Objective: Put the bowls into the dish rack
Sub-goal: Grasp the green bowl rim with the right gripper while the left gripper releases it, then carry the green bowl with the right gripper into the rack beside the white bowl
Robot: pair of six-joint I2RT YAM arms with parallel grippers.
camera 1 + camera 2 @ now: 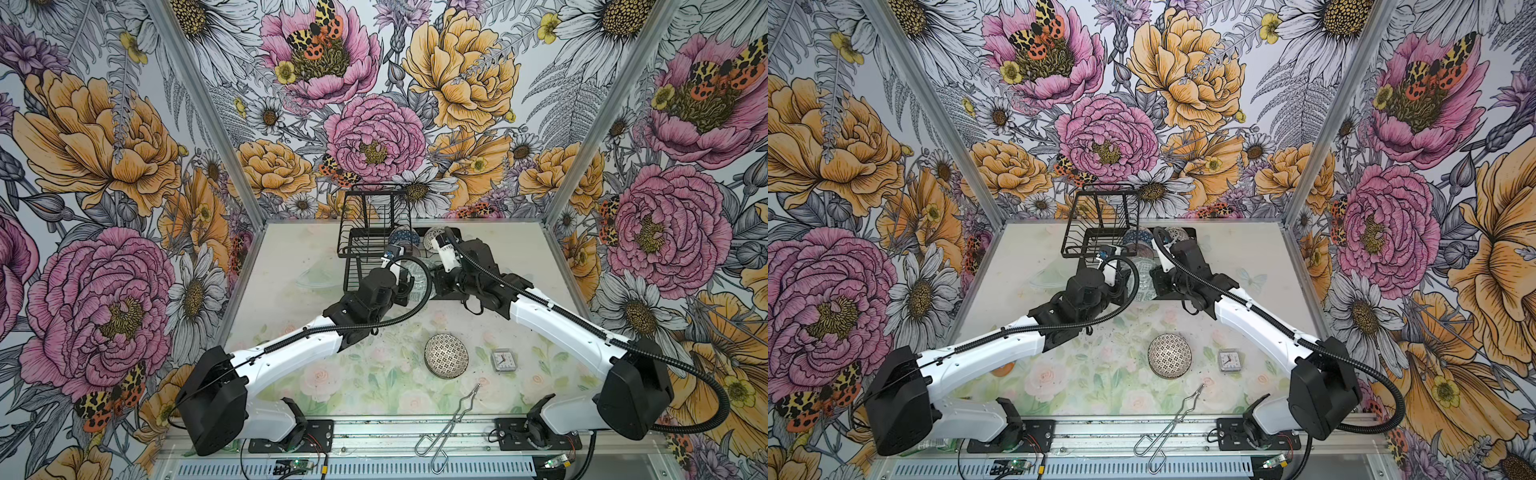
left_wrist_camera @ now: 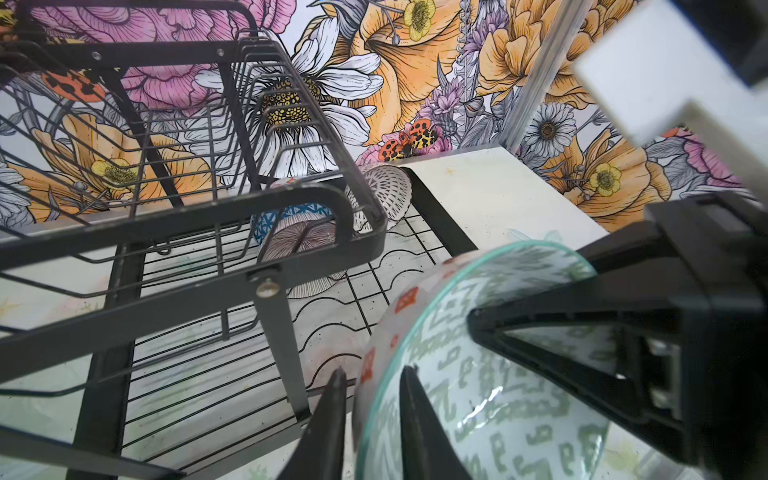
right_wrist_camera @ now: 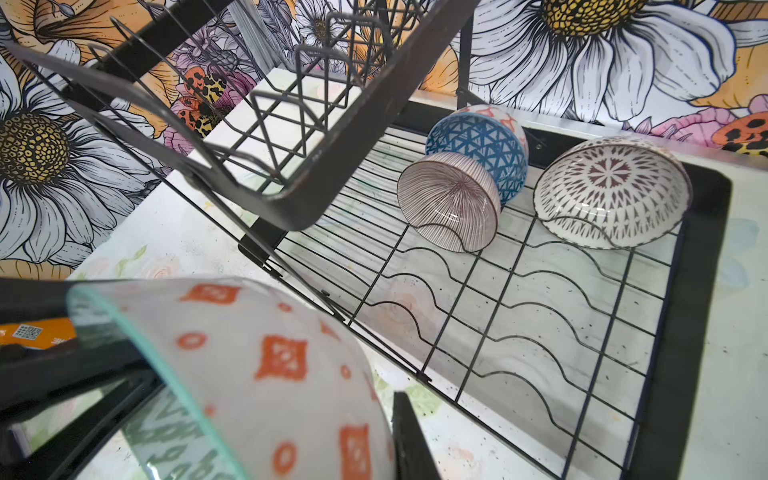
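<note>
Handover is taking place over the front edge of the dish rack (image 3: 681,332): right gripper (image 2: 525,291) jaws are pinching the green-maze bowl (image 2: 519,424), while left gripper (image 2: 374,370) jaws are standing parted astride its rim. Left should be backing clear before racking.

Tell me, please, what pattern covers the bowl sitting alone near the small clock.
The bowl has a fine black-and-white mosaic, clearest in a top view.

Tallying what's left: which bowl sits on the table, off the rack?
The dark mosaic bowl, alone beside the small clock; the others are at the rack.
</note>
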